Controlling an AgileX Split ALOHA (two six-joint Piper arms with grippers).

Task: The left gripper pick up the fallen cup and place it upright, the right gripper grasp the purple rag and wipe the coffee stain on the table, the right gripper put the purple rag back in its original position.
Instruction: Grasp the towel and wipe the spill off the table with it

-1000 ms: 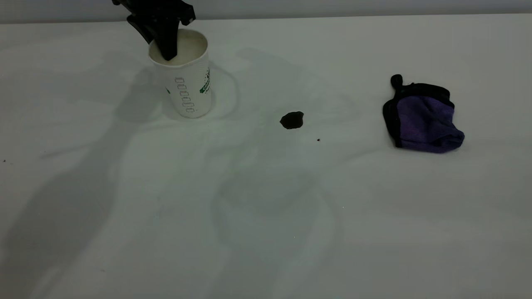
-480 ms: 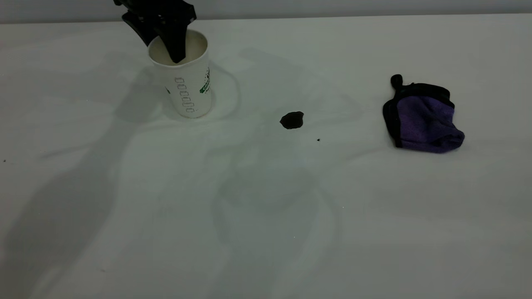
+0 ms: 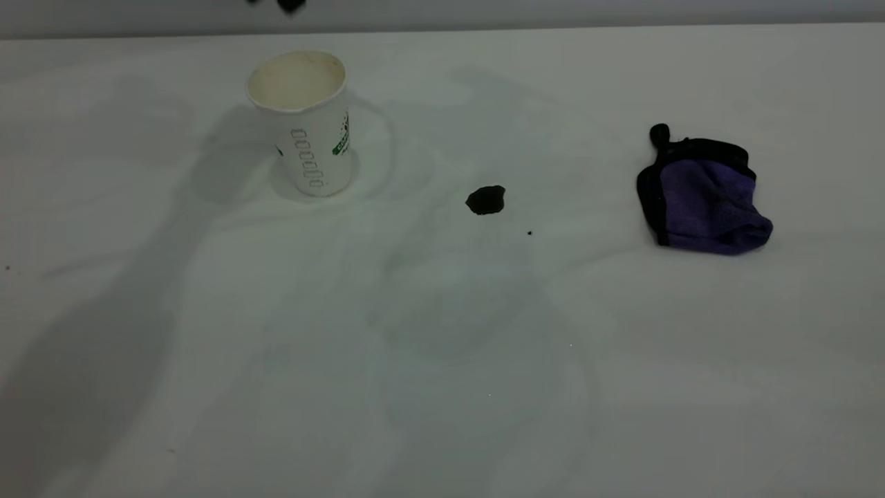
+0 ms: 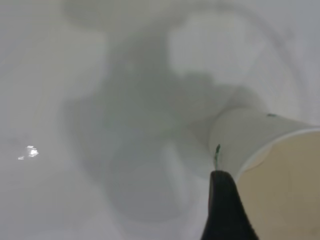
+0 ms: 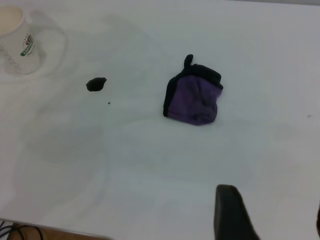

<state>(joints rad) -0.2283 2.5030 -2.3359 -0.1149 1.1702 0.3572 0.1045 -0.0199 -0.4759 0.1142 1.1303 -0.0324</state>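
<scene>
The cup (image 3: 309, 142) stands upright on the white table (image 3: 442, 360) at the back left, its cream inside empty. Only a tip of my left gripper (image 3: 290, 5) shows at the top edge, above the cup and clear of it. In the left wrist view one black finger (image 4: 225, 205) hangs just outside the cup's rim (image 4: 260, 150); the gripper is open. The coffee stain (image 3: 485, 200) lies mid-table. The purple rag (image 3: 705, 200) lies bunched at the right. My right gripper (image 5: 272, 207) is open and empty, high above the table, well back from the rag (image 5: 194, 97).
A tiny black speck (image 3: 529, 233) lies just right of the stain. The table's front edge shows in the right wrist view (image 5: 60, 231). The grey wall runs along the table's far edge behind the cup.
My left gripper has let go of the cup's rim and risen almost out of the exterior view. The cup stays upright where it was. The rag and stain have not moved.
</scene>
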